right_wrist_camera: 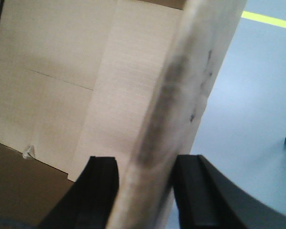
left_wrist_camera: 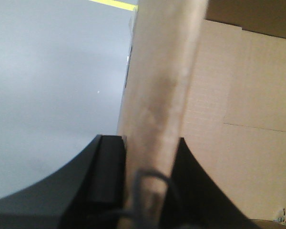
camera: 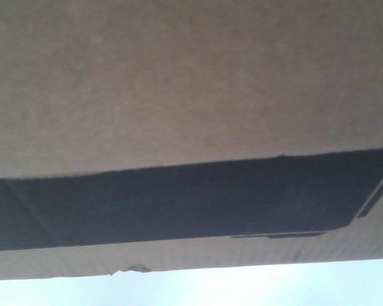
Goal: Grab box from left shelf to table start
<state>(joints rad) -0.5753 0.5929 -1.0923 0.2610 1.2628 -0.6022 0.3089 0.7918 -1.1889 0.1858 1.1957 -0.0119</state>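
- Brown cardboard of the box fills nearly the whole front view, pressed up close to the lens and slightly tilted.
- Across the box's lower part runs a black panel, with a thin lighter outline showing at its right end; no lettering can be read.
- Below the box's bottom edge shows a pale bluish strip of the table; whether the box touches it cannot be told.
- Along that bottom edge, left of the middle, the cardboard is slightly torn.
- At one side of the box, the left claw is clenched on an upright cardboard wall, its black fingers pressed against both faces of the sheet.
- Beyond that wall lies more of the box, flat brown panels with a seam line.
- Outside that wall, away from the panels, spreads grey floor with a yellow line at the far edge.
- At the box's other side, the right claw grips a second wall the same way, one finger on each face, with dark scuff marks on the edge between them.
- A small scrap of tape sticks to the box's panel beyond this wall.
- On this wall's outer side, floor and yellow line appear again.
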